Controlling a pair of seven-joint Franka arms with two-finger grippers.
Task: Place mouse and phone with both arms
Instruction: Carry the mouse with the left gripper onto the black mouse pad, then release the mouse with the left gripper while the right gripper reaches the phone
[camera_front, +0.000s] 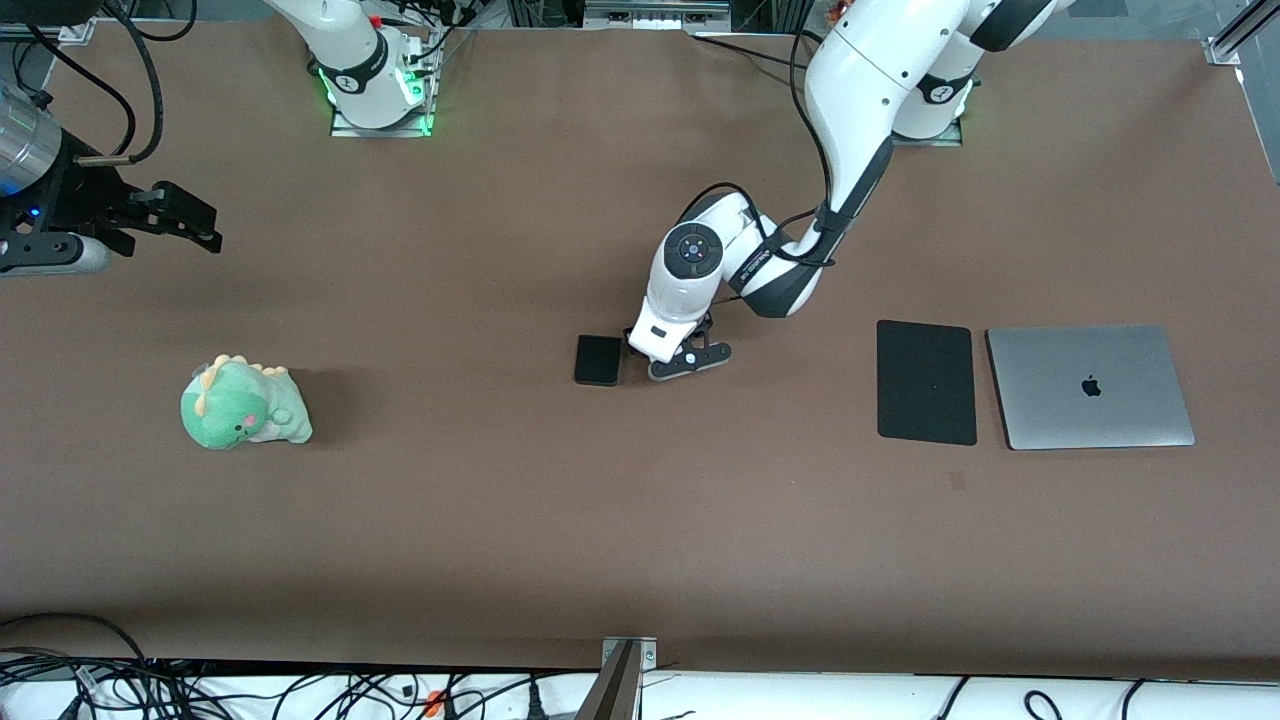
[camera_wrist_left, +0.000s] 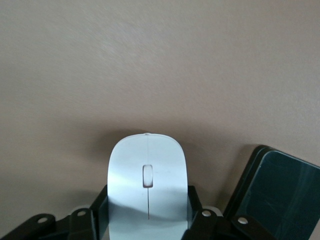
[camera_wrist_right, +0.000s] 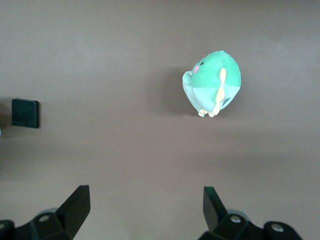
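Note:
The white oval mouse (camera_wrist_left: 147, 180) lies on the brown table between the black fingers (camera_wrist_left: 98, 210) of my left gripper (camera_wrist_left: 147, 212), which is shut on its sides. In the front view my left gripper (camera_front: 688, 358) sits low at the table's middle and hides the mouse. The small black phone (camera_front: 598, 360) lies flat right beside it, toward the right arm's end; the left wrist view shows the phone (camera_wrist_left: 280, 197) close to one finger. My right gripper (camera_front: 190, 222) hangs open and empty over the right arm's end of the table, and waits. In its wrist view the phone (camera_wrist_right: 25, 113) lies well away from the right gripper (camera_wrist_right: 145, 207).
A green dinosaur plush (camera_front: 243, 403) lies toward the right arm's end, also in the right wrist view (camera_wrist_right: 212, 82). A large black mouse pad (camera_front: 926, 382) and a closed silver laptop (camera_front: 1090, 386) lie side by side toward the left arm's end.

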